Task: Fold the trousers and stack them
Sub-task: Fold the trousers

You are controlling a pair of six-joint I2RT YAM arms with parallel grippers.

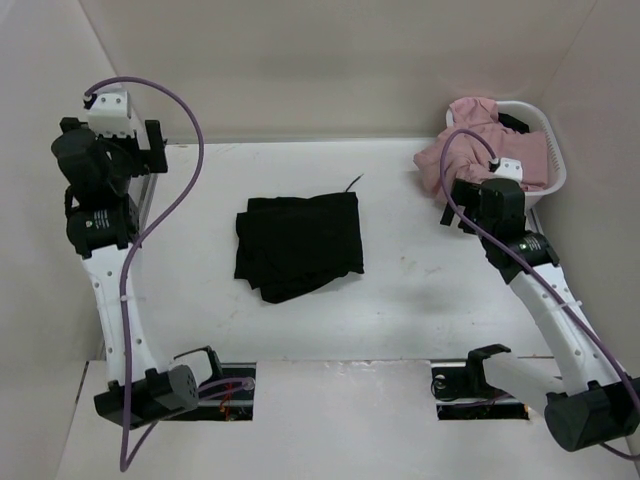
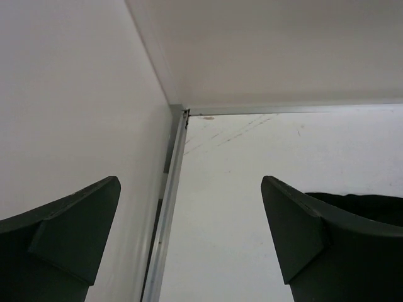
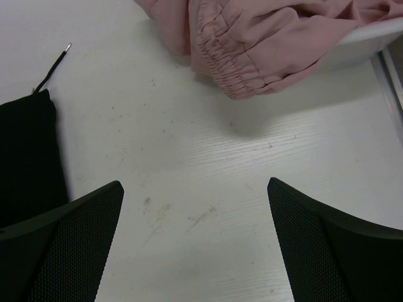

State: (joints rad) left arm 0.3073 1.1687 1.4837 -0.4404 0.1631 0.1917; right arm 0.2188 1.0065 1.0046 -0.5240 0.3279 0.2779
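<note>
White table bears folded trousers; left fingers, right fingers spread wide, empty.

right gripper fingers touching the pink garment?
Apart. Right wrist view: the right gripper is open, and a band of bare table lies between both fingertips and the elastic hem of the pink garment.

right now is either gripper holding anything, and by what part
Nothing is held: left gripper and right gripper are both open and empty; the trousers lie folded, untouched.
</note>
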